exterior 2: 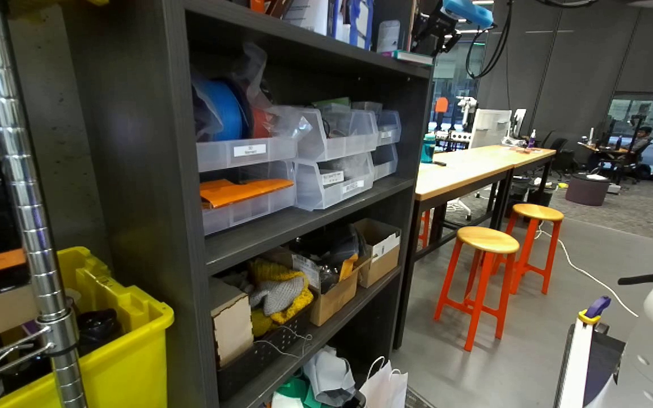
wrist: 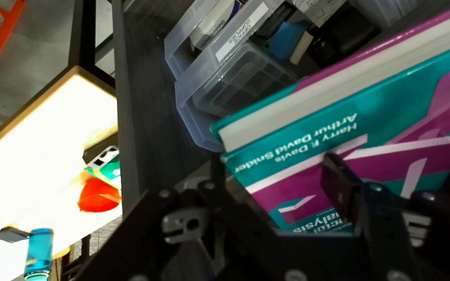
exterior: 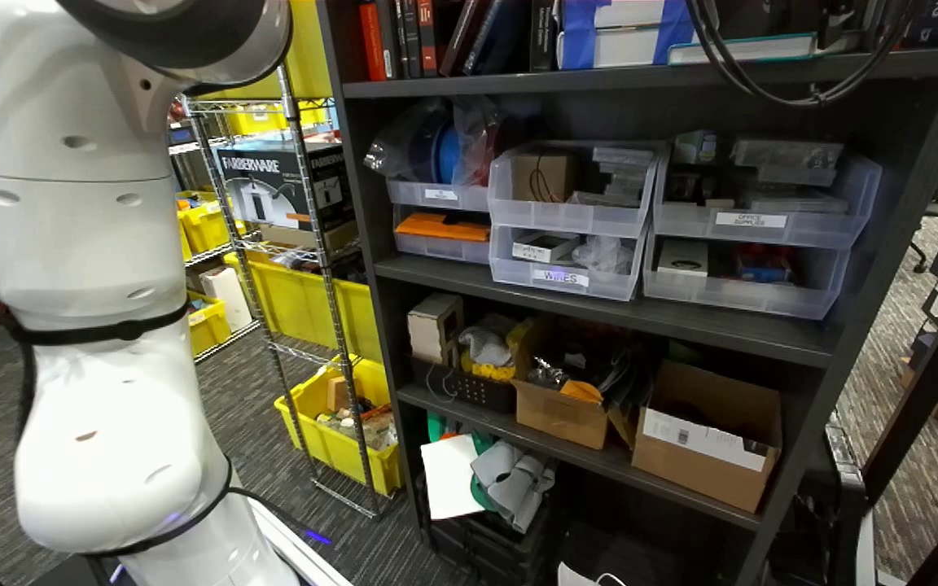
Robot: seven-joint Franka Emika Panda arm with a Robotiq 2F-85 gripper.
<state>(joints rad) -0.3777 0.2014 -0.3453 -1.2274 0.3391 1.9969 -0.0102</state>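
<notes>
A dark bookshelf [exterior: 599, 317] holds a teal-and-magenta book [wrist: 350, 140]. My gripper [wrist: 274, 164] stands spread right by it; whether they touch I cannot tell.

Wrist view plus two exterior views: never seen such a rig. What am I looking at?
The white robot arm is the machine, jointed like yours. Both exterior views are shot from outside it and show a dark shelving unit holding books, clear bins and cardboard boxes. The wrist view is shot from the arm's end, beside the gripper, its black two-fingered hand. One finger crosses in front of a teal and magenta book; whether the book is gripped, I can't tell. At that view's left, a bright tabletop carries a blue bottle.
</notes>
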